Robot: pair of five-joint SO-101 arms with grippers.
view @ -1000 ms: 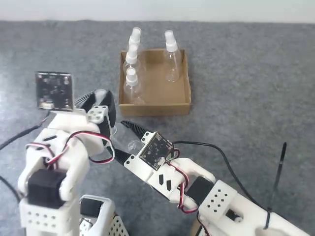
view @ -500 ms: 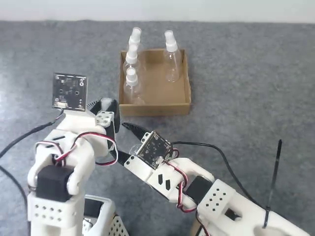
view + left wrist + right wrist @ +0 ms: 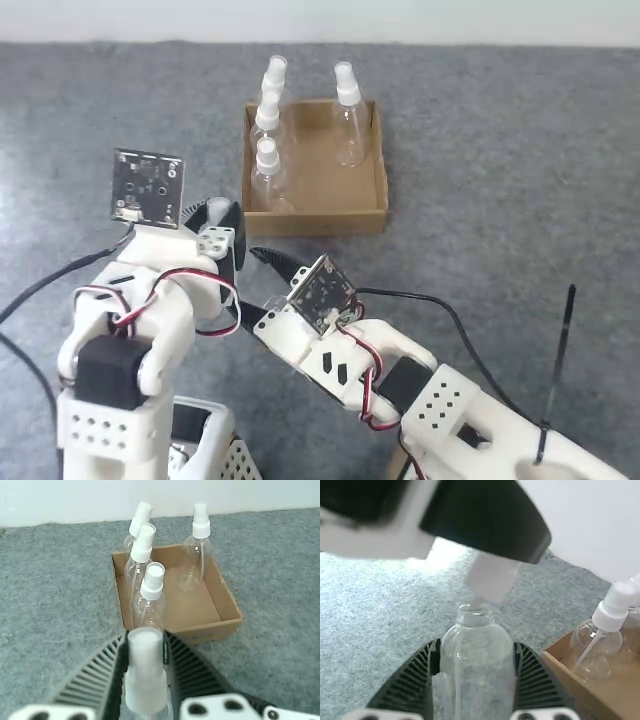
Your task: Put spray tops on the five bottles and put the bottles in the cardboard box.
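Leftmost, we see a white spray top (image 3: 145, 680), pinched at its sides by the ribbed black fingers of the left gripper (image 3: 145, 642). Just to its right, well above the mat, the right gripper (image 3: 476, 652) is clamped around a clear plastic bottle (image 3: 477, 675), one finger pressed to each flank. The bottle stands upright with its neck open. From the right wrist we see the spray top tilted directly over that neck, its lower end at the rim; we cannot tell whether it has entered.

Further right and farther back sits the cardboard box (image 3: 315, 222), shallow and open-topped. Four bottles (image 3: 150, 595) with white tops stand inside: three in a line along its left wall, one at the far right corner. The near right part of its floor is bare. A strip of grey mat (image 3: 500, 180) separates both grippers from the box's near wall, and a wider stretch runs off to the right.
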